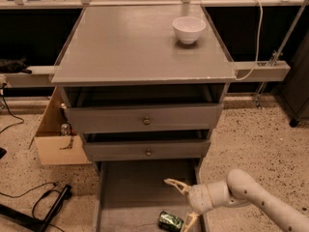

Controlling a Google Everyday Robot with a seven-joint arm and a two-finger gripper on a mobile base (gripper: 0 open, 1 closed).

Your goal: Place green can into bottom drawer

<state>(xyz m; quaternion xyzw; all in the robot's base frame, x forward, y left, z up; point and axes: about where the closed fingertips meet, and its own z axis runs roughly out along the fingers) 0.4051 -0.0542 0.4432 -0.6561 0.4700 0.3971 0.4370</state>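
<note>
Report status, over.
Gripper over bottom drawer, fingers open. Can on its side on drawer floor, beside lower finger. Nothing in the way.

The bowl sits at the back right of the desk top. Under two knobbed drawers the bottom drawer is pulled out, the green can lying on its side in its front right part. The end effector is over the drawer's right side, fingers spread, the nearer one just right of the can. A box stands left of the desk
</note>
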